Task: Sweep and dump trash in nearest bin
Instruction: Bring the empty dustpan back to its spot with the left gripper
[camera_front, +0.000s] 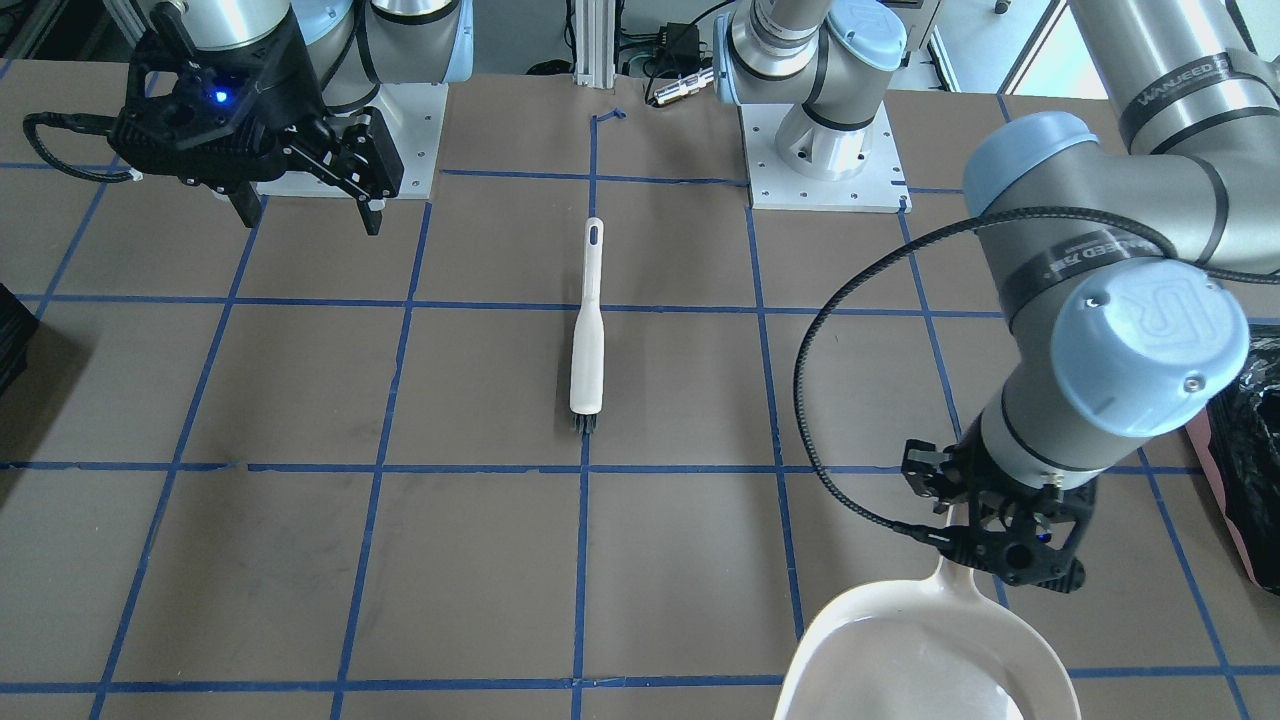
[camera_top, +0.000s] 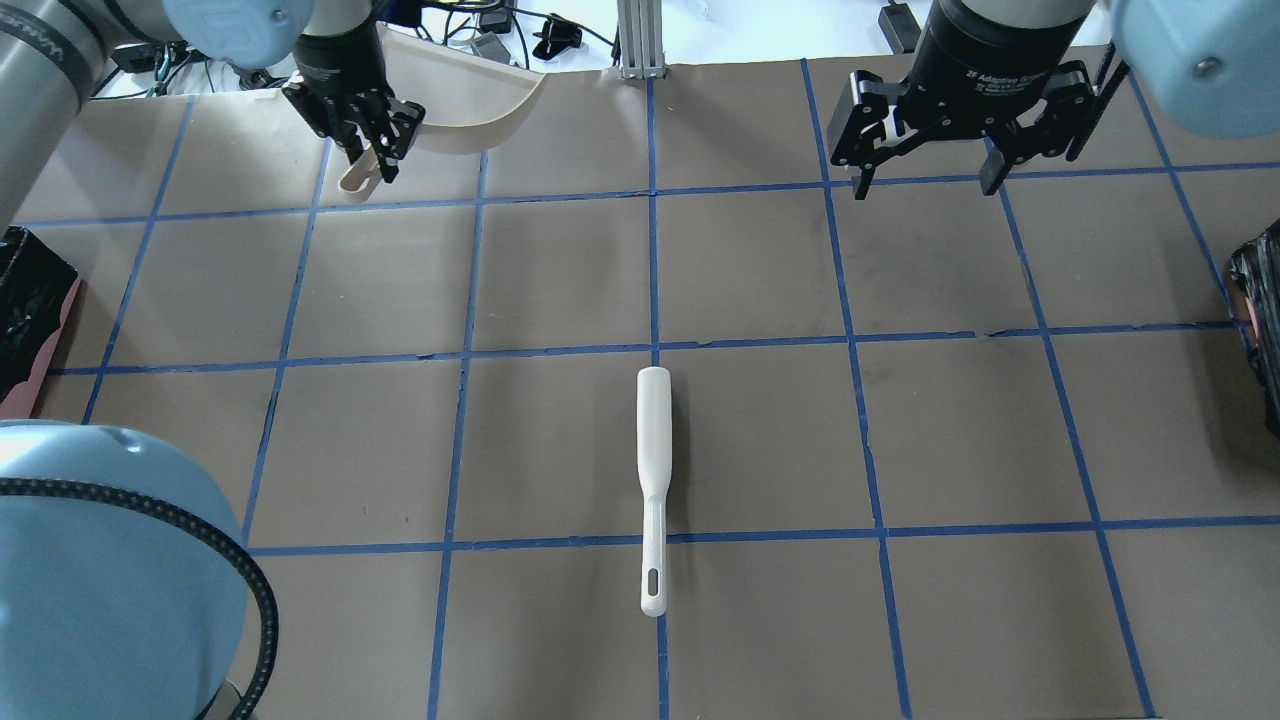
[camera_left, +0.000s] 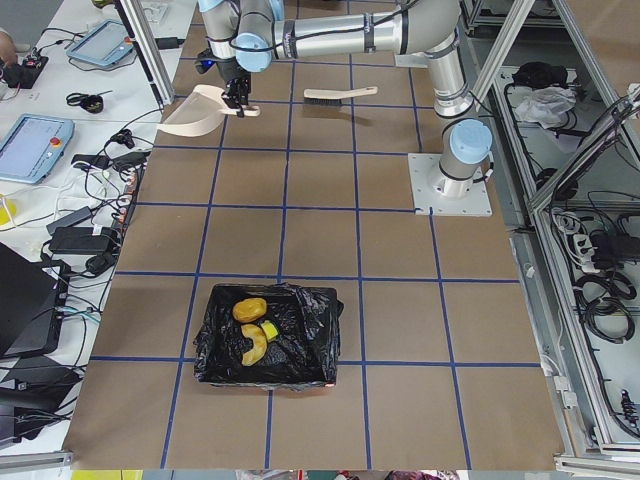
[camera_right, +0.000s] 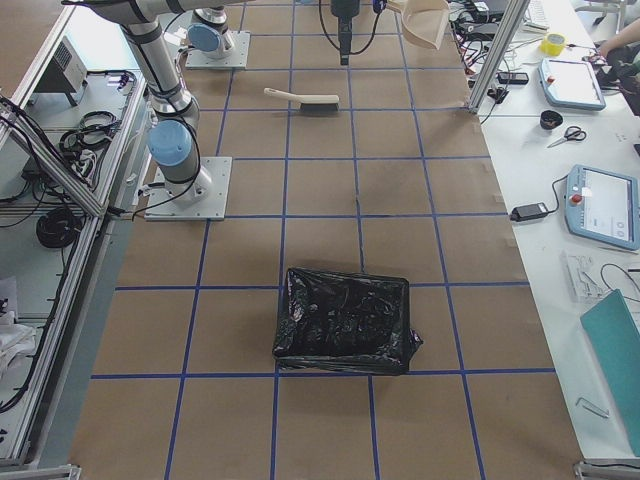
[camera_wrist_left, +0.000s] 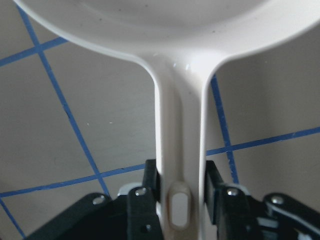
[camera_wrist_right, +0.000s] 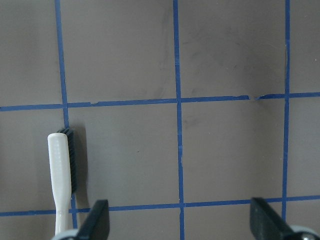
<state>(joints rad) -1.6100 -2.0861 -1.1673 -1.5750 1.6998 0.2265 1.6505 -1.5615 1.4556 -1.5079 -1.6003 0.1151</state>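
The trash, three pieces, lies inside the black-lined bin, well apart from both arms. The left gripper has its fingers clamped on the dustpan handle. The right gripper has its fingers wide and empty, apart from the brush. Dumping appears done. Recommendation: set the dustpan level on the worktop before letting go.

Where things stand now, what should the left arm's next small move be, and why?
Probably lower the dustpan to the table and release it. The trash already lies in the bin, the brush rests on the table, and the left gripper only holds the emptied dustpan by its handle.
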